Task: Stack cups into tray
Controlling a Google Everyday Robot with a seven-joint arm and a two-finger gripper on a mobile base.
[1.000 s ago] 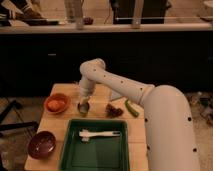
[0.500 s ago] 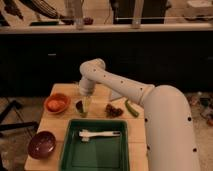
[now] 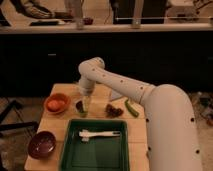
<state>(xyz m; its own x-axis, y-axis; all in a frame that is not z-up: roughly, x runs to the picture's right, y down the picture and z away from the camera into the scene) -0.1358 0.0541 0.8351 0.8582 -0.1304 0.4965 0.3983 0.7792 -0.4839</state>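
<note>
A cup sat near the middle of the wooden table (image 3: 55, 125), just behind the far rim of the tray (image 3: 67, 150); we could make out that it was green with a dark inside, though we could not tell whether another stood inside it. Our gripper (image 3: 85, 98) hung directly over it at the end of the white arm (image 3: 120, 85), which reached in from the right and bent down at its elbow. Its fingers were spread wide, released and grasping nothing that we could see, and we could not tell whether their tips touched the cup. Our green tray lay at the near side of the table, and inside it, toward its far end, rested a white utensil (image 3: 100, 134) lying crosswise. To the left of the cup stood an orange bowl (image 3: 56, 103), and at the near left corner of the table, beside the tray, stood a maroon bowl (image 3: 41, 144). To the right of the cup we saw a dark reddish clump (image 3: 114, 110) that we could not identify, and just beyond it a slim green object (image 3: 131, 108) lying at a slant beside the arm.
</note>
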